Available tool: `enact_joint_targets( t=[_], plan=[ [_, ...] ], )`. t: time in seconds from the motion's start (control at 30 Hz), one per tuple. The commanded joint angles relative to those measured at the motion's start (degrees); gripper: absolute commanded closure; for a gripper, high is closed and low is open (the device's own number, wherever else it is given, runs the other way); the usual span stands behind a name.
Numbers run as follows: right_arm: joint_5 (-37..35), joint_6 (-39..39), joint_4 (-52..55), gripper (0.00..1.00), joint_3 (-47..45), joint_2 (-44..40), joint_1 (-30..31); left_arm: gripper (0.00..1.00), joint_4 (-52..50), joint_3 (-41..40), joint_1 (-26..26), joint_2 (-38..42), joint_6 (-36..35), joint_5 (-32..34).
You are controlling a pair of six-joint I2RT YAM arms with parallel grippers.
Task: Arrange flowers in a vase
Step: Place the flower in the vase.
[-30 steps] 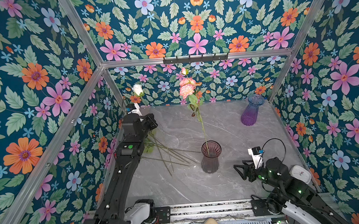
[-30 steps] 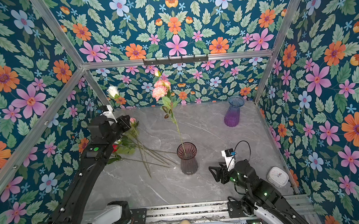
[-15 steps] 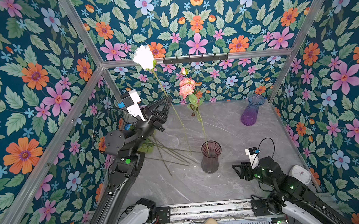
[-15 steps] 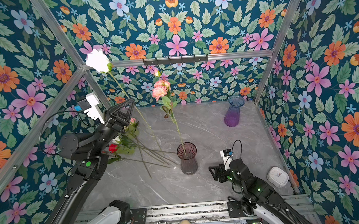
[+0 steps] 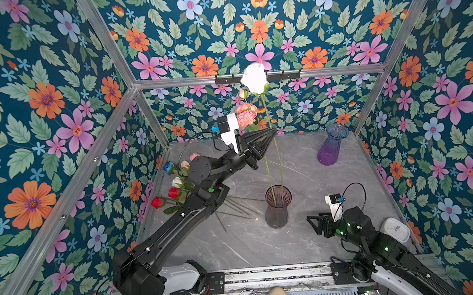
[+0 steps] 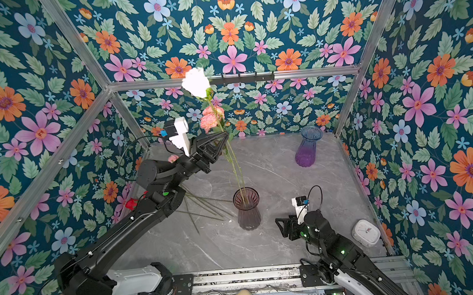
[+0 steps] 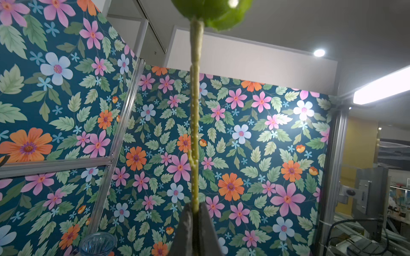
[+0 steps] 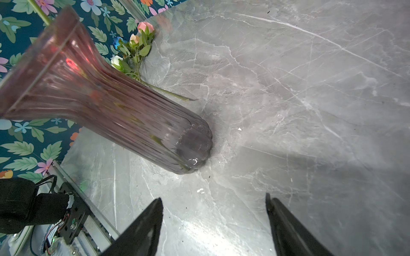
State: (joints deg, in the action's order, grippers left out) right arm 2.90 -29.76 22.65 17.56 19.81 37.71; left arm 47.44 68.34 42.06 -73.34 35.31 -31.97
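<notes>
One stem is clamped in the left pincer (image 5: 272,134): the jaws are clenched on the thin green stalk of the white rose (image 5: 254,78), and the left wrist view shows the stalk rising straight out from between the closed tips. The rose is held high and roughly upright over the centre of the worktop (image 5: 302,163). Its stalk runs down from the pincer towards the mauve vase (image 5: 278,208), and its lower end appears to reach the mouth, though how deep it sits I cannot tell. Beside it the frilly pink bloom (image 5: 246,116) stands in that vase, leaning towards the far wall. Judgement: one flower is placed and a second is going in, not yet let go. To the far left, their heads well apart from the vase, the loose flowers (image 5: 179,183) lie flat with stems fanned towards the centre. I count six heads in a top view: blue, peach, pink, white and two red; the left arm may hide more. So most of the job is left. The right pincer (image 5: 312,222) is released and empty, low at the near right just beside the vase. A purple vase (image 5: 329,147) at the far right is empty.
</notes>
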Motion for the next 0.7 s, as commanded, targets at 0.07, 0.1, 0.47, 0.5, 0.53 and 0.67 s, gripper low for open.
enact_joint_targets(
  t=[0.07, 0.1, 0.47, 0.5, 0.53, 0.67],
  plan=[
    [-0.19, -0.04, -0.4, 0.24, -0.12, -0.73, 0.0, 1.0, -9.47, -0.08, 2.18, -0.77, -12.25, 1.64],
    [-0.12, -0.04, -0.47, 0.24, -0.08, -0.83, 0.07, 1.0, -10.48, -0.53, 2.51, -0.99, -13.31, 1.73],
    [0.17, 0.31, -0.72, 0.24, -0.16, -0.96, 0.01, 1.0, -10.06, -8.96, 5.04, -3.63, -16.12, 3.57],
    [0.1, 0.31, -0.68, 0.24, -0.29, -1.0, 0.02, 1.0, -10.37, -9.17, 5.05, -3.65, -16.3, 3.86],
    [0.16, 0.31, -0.74, 0.24, -0.32, -1.01, 0.08, 1.0, -10.76, -9.23, 5.06, -3.7, -16.4, 4.1],
    [0.12, 0.31, -0.77, 0.24, -0.29, -1.03, 0.03, 0.75, -11.57, -9.19, 5.11, -3.65, -16.78, 4.56]
  ],
)
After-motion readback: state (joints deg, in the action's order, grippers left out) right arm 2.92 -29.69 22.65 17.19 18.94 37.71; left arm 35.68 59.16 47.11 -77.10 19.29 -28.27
